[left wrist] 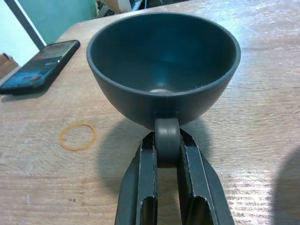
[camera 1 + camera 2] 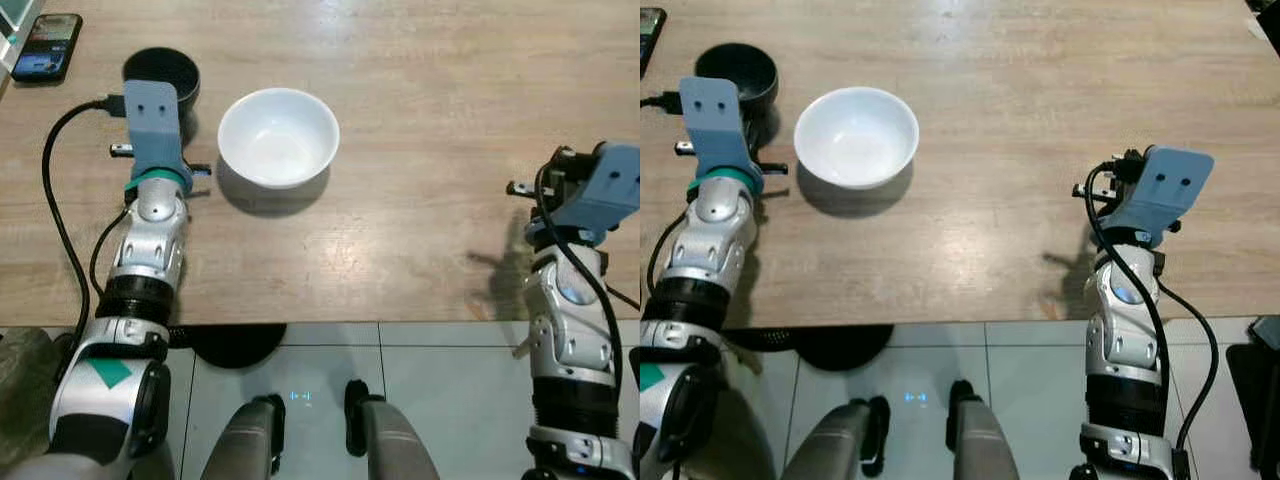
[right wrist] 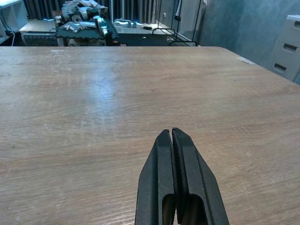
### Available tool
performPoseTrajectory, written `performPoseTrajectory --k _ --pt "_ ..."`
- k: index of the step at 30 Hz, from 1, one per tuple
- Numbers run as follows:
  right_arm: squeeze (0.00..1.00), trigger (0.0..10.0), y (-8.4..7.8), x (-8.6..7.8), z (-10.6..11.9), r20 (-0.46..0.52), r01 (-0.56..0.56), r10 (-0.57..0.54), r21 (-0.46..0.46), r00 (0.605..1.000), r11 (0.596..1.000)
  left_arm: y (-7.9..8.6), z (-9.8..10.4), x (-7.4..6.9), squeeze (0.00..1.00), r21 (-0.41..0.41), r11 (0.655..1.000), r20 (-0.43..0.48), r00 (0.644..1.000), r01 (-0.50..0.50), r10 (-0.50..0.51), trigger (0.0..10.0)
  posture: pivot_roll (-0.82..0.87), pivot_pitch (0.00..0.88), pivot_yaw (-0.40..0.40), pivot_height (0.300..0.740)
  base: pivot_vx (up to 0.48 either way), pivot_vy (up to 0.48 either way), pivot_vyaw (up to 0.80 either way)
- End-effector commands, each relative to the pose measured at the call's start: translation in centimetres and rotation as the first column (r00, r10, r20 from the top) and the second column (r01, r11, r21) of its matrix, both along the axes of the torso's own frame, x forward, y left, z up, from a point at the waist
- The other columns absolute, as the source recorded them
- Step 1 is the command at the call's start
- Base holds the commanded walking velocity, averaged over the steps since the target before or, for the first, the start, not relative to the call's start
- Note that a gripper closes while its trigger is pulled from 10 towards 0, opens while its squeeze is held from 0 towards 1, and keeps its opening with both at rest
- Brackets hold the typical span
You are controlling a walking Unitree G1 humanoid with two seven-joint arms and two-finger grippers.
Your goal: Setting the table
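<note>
There are two bowls at the one wooden table (image 2: 450, 120) — one white bowl (image 2: 278, 136) and one dark bowl (image 1: 163, 65). There is one phone (image 2: 46, 46) and one little rubber band (image 1: 78, 136). The robot has two grippers — the left gripper (image 1: 168, 149) and the right gripper (image 3: 172, 137) — and each one has two black fingers.

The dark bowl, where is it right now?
The dark bowl is held just above the wooden table at the robot's far left, its handle pinched in the left claw, just left of the white bowl and right of the phone.
</note>
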State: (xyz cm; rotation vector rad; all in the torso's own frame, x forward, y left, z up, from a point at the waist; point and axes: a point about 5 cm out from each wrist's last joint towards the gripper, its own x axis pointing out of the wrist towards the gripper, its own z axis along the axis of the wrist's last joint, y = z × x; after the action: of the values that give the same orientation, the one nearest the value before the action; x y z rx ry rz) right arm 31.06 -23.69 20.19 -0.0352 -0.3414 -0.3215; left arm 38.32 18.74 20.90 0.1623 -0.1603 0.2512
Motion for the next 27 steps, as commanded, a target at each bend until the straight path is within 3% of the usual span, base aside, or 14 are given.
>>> performPoseTrajectory --k 1,4,6,7,10,12,15,22,27 --pt "0.0 10.0 0.0 -0.2 -0.7 -0.022 0.007 -0.006 0.015 1.0 1.0 -0.3 -0.5 -0.3 0.0 0.017 1.0 -0.012 1.0 0.001 -0.001 10.0 0.12 0.21 0.091 0.74 0.0 0.0 0.0" --pt "0.0 10.0 0.2 -0.1 -0.8 -0.024 0.002 -0.001 0.018 1.0 1.0 -1.7 -0.3 -1.5 0.0 0.041 0.998 0.019 0.999 0.049 -0.049 10.0 0.13 0.191 0.1 0.74 0.0 0.0 0.0" --pt "0.0 10.0 0.2 -0.1 -0.8 -0.024 0.002 -0.001 0.018 1.0 1.0 -1.7 -0.3 -1.5 0.0 0.041 0.998 0.019 0.999 0.049 -0.049 10.0 0.13 0.191 0.1 0.74 0.0 0.0 0.0" --pt "0.0 10.0 0.5 0.1 -1.0 -0.026 -0.004 0.005 0.021 1.0 1.0 -2.5 -0.2 -2.3 0.0 0.048 0.996 0.036 0.997 0.072 -0.074 10.0 0.13 0.177 0.104 0.74 0.0 0.0 0.0" --pt "0.0 10.0 1.3 0.5 -1.2 -0.026 -0.025 0.026 0.032 0.999 0.999 -3.3 -0.4 -3.3 0.0 0.014 0.996 0.06 0.994 0.086 -0.086 10.0 0.14 0.153 0.11 0.74 0.0 0.0 0.0" --pt "0.0 10.0 1.3 0.5 -1.2 -0.026 -0.025 0.026 0.032 0.999 0.999 -3.3 -0.4 -3.3 0.0 0.014 0.996 0.06 0.994 0.086 -0.086 10.0 0.14 0.153 0.11 0.74 0.0 0.0 0.0" --pt "0.0 10.0 2.2 1.2 -1.4 -0.029 -0.059 0.061 0.04 0.998 0.997 -3.1 -1.1 -3.6 0.0 -0.073 0.997 0.028 1.0 -0.001 0.003 10.0 0.15 0.123 0.103 0.74 0.0 0.0 0.0" --pt "0.0 10.0 2.6 1.6 -1.6 -0.039 -0.08 0.081 0.036 0.996 0.996 -2.7 -1.3 -3.6 0.0 -0.079 0.995 0.015 0.998 -0.064 0.065 10.0 0.15 0.114 0.09 0.74 0.0 0.0 0.0" --pt "0.0 10.0 2.7 1.9 -1.8 -0.052 -0.094 0.095 0.03 0.994 0.995 -1.5 -1.7 -3.4 0.0 -0.164 0.979 -0.025 0.993 -0.119 0.116 10.0 0.16 0.108 0.08 0.74 0.0 0.0 0.0"
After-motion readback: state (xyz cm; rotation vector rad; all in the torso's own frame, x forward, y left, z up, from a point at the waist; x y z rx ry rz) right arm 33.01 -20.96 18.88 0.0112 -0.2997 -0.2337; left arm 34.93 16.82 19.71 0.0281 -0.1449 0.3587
